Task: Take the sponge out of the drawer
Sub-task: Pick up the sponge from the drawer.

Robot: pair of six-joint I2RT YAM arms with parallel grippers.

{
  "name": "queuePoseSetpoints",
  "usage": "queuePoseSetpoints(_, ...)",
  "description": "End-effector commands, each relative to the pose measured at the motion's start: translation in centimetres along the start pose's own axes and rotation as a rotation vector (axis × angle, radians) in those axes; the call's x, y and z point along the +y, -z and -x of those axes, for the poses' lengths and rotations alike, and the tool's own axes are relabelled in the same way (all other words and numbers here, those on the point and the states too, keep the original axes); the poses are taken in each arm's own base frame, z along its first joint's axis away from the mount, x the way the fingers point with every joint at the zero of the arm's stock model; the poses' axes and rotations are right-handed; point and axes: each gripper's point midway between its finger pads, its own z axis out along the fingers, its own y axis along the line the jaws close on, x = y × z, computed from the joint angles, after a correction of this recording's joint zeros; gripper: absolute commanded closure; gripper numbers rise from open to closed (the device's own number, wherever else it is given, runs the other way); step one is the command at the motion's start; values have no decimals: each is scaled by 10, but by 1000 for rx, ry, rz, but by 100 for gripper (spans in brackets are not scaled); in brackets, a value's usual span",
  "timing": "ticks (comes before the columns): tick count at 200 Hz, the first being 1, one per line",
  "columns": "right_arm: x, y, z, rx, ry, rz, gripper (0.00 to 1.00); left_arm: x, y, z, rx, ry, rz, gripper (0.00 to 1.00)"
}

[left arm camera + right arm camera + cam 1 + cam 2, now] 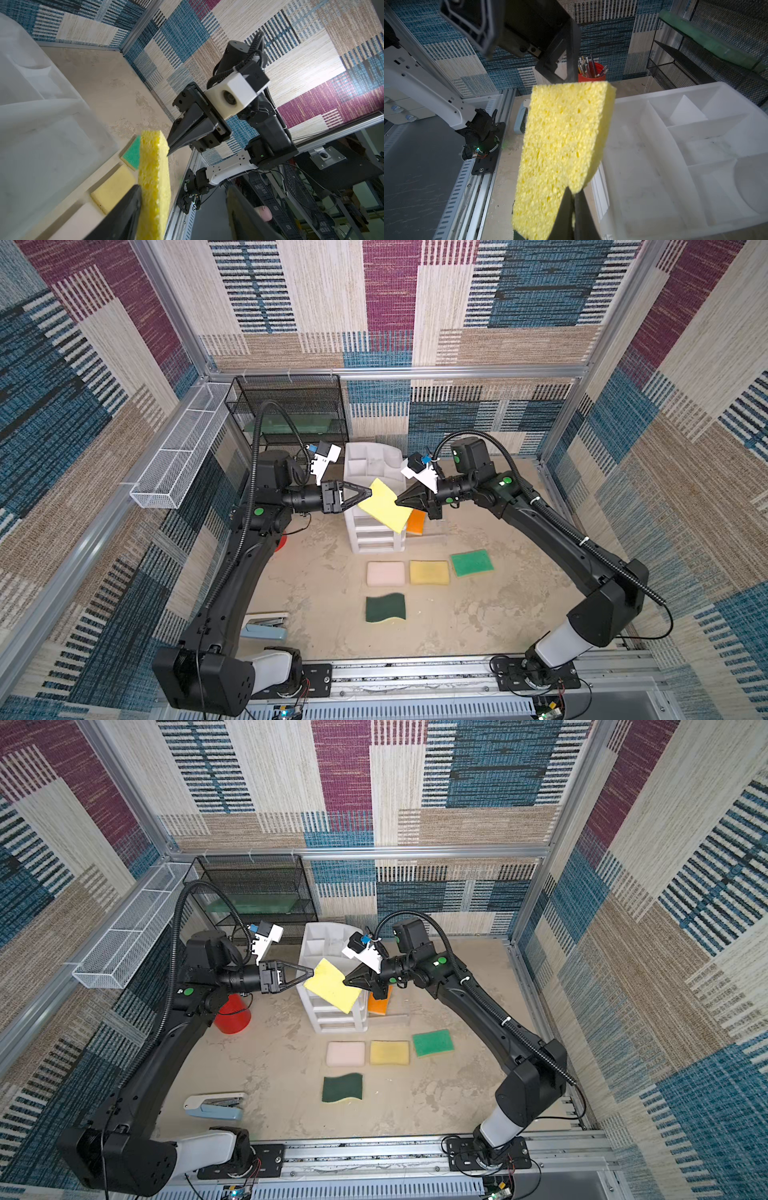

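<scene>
Sponge [384, 506], yellow and porous, hanging tilted in mid-air above the front of the white drawer chest [374, 543], touching neither the chest nor the desk [478, 635]. Pinched at one edge by the right jaws, pressed together on the foam. Opposite edge sitting between the left jaws, spread wide, one finger [126, 209] just against the foam, no squeeze visible. Extraction itself apparently done: clear of every drawer. Whether a drawer stands open: hidden under the sponge, cannot tell. Probably left: a hand-over to the left side, or a set-down. Lying on the desk in front of the chest: pink sponge [385, 573], yellow scourer [429, 572], green pad [471, 563], dark green scourer [385, 608]. Just beside the chest: orange sponge [416, 522].
</scene>
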Motion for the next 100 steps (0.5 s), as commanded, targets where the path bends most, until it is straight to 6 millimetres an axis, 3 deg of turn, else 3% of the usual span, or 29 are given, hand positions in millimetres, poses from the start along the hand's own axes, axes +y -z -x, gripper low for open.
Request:
queuePoseSetpoints(1, 9, 0, 5, -14, 19, 46, 100, 6, -3, -7, 28, -7, 19, 37)
queuePoseSetpoints(14, 11, -1, 5, -11, 20, 49, 100, 9, -4, -7, 28, 1, 28, 38)
queuePoseSetpoints(48, 11, -2, 6, -9, 22, 50, 100, 7, -9, -10, 44, 2, 26, 53)
queuePoseSetpoints(64, 9, -3, 8, -8, 21, 43, 100, 9, -10, -11, 47, 6, 28, 70)
queuePoseSetpoints(100, 8, 0, 18, -35, 22, 23, 97, 11, -12, -12, 49, 10, 42, 97)
